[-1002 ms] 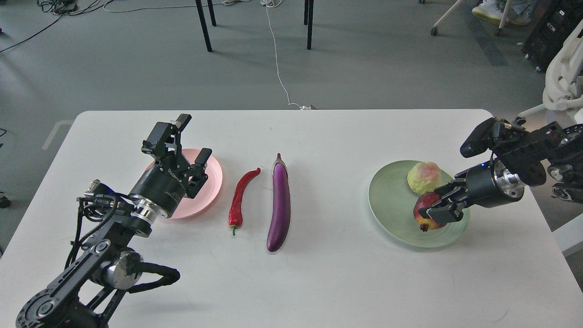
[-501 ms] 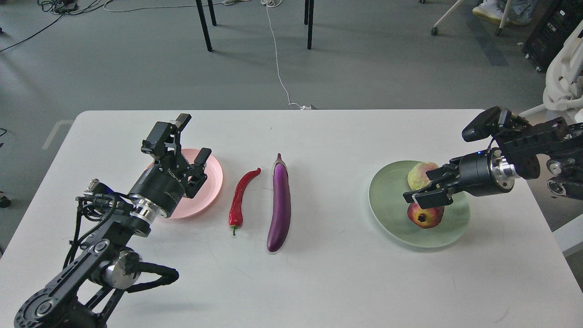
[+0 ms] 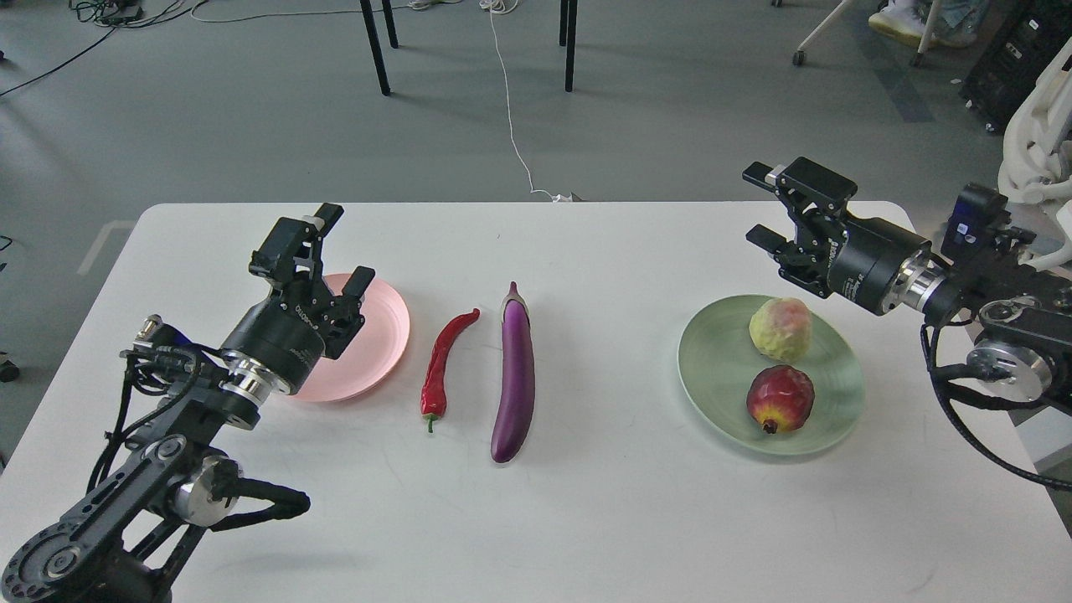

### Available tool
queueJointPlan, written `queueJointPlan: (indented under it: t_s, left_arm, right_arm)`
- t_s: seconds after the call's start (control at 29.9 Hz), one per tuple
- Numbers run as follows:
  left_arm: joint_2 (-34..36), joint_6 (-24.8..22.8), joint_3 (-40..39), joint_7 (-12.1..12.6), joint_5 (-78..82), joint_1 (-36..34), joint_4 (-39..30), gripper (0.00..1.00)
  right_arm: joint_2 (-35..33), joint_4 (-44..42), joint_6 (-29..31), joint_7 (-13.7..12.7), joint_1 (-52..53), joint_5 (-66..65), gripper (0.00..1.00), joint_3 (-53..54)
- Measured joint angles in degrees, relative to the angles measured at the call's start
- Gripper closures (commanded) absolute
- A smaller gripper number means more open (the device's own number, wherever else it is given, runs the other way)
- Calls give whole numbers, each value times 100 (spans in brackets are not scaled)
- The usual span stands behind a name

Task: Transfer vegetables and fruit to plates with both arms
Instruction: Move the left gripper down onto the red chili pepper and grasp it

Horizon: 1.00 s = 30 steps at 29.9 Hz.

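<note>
The purple eggplant [image 3: 516, 374] and the red chili pepper [image 3: 443, 362] lie side by side on the white table, between the plates. The pink plate [image 3: 368, 356] at the left holds nothing. The pale green plate [image 3: 729, 368] at the right holds the yellow-green fruit [image 3: 780, 328] and the dark red fruit [image 3: 780, 399]. My left gripper [image 3: 345, 247] is open and empty above the pink plate's far left part. My right gripper [image 3: 759, 206] is open and empty, raised above the table behind the green plate.
The table's far edge runs just behind both grippers. Beyond it are black chair legs [image 3: 373, 46] and a white cable [image 3: 508, 109] on the grey floor. A white chair base [image 3: 1034, 142] stands at the right.
My right gripper let go of the dark red fruit on the green plate, then rose and drew back to the far right. The fruit settled on the plate. My left arm shifted slightly left.
</note>
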Motion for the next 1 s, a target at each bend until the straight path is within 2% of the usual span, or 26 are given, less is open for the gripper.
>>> queueJointPlan:
  t_s: [0.2, 0.33, 0.47, 0.57, 0.7, 0.84, 1.0]
  left_arm:
    - [688, -469, 1132, -18, 2521, -807, 7, 0]
    - [1192, -883, 2097, -14, 4283, -1915, 190, 0]
    - [1322, -1484, 3106, 18, 5291, -3152, 712, 3]
    - [1174, -1635, 3901, 3, 5732, -4007, 1218, 5]
    - [593, -1650, 4690, -11, 5939, -4802, 2032, 10]
    - [83, -1651, 5096, -10, 5974, -5041, 2894, 20]
    - [-243, -1645, 5361, -14, 5977, -5064, 3411, 38]
  right_arm:
    - [241, -456, 64, 0, -1099, 1345, 3, 1316]
    - [252, -523, 94, 0, -1395, 1428, 3, 1570]
    - [208, -513, 99, 0, -1443, 1433, 3, 1600]
    - [202, -501, 99, 0, -1455, 1433, 3, 1600]
    - [203, -491, 99, 1, -1463, 1433, 3, 1588]
    - [205, -484, 99, 1, -1468, 1433, 3, 1584]
    - [165, -480, 98, 1, -1515, 1433, 3, 1589]
